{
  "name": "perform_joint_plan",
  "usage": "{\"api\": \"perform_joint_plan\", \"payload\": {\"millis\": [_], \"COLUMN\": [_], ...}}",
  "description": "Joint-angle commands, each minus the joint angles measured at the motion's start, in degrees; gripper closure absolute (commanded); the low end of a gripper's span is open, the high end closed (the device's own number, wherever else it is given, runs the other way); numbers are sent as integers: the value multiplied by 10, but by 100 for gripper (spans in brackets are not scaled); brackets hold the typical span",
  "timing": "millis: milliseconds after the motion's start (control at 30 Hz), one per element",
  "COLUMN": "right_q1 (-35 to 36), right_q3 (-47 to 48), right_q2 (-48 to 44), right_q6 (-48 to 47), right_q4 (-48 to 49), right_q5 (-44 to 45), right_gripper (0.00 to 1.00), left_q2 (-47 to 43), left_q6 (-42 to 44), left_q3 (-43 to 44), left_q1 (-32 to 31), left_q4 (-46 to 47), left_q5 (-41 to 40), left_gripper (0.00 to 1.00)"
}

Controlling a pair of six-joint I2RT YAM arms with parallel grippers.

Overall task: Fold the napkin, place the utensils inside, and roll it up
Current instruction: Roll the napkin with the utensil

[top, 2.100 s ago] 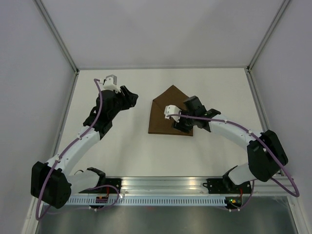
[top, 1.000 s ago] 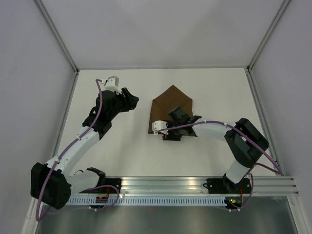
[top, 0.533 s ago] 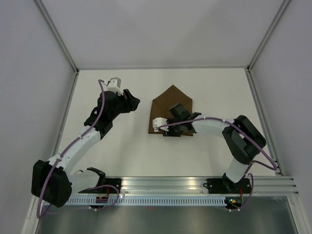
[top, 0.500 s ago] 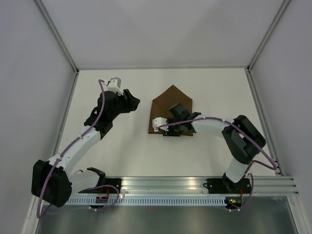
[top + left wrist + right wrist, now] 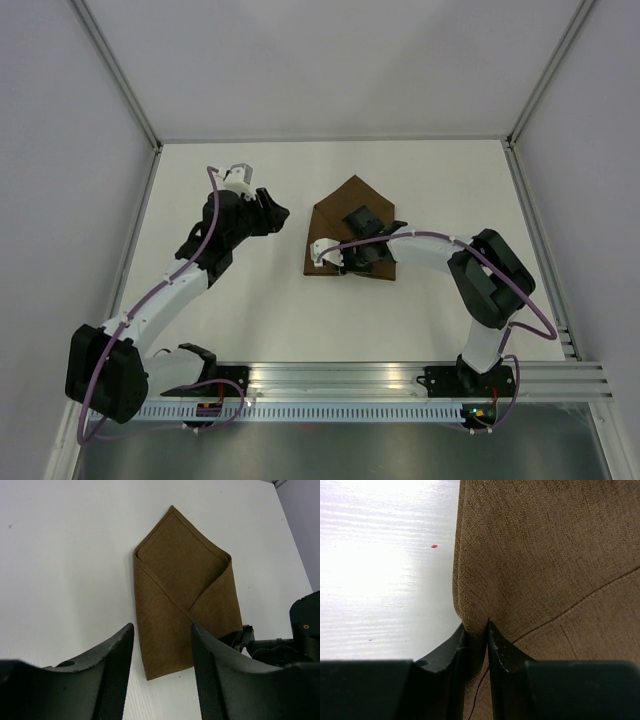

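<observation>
The dark brown napkin (image 5: 352, 213) lies on the white table, folded into a pointed envelope shape, its flaps crossing (image 5: 182, 575). My right gripper (image 5: 343, 262) is low at the cloth's near edge. In the right wrist view its jaws (image 5: 476, 629) are pinched on a raised fold of the napkin (image 5: 545, 555). My left gripper (image 5: 279, 212) hovers left of the napkin, open and empty, its fingers (image 5: 120, 650) framing the cloth's near corner. The utensils are out of view.
White enclosure walls with metal corner posts (image 5: 120, 85) surround the table. A metal rail (image 5: 350, 375) runs along the near edge at the arm bases. Bare white tabletop (image 5: 65, 555) lies left of the napkin.
My right gripper has shut on the napkin's edge and shifted slightly closer to the bases. The left arm has edged a little toward the napkin.
</observation>
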Motion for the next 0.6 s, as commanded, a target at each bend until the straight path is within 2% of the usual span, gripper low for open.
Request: {"api": "perform_joint_plan", "payload": {"millis": [0, 133, 267, 400, 567], "right_q1": [-11, -25, -37, -57, -83], "right_q3": [10, 35, 62, 106, 139], "right_q2": [48, 64, 87, 118, 156], "right_q6": [-4, -10, -23, -51, -78], "right_q4": [-113, -159, -216, -300, -362], "right_q5": [-39, -71, -109, -159, -189], "right_gripper": [75, 80, 82, 83, 83], "left_q2": [-9, -35, -66, -115, -164], "left_q6": [20, 30, 61, 115, 195], "left_q3": [-10, -30, -65, -113, -215], "left_q1": [0, -8, -42, -116, -183], "left_q4": [36, 64, 101, 160, 282], "left_q5": [18, 12, -20, -102, -155], "left_gripper": [46, 47, 49, 53, 56]}}
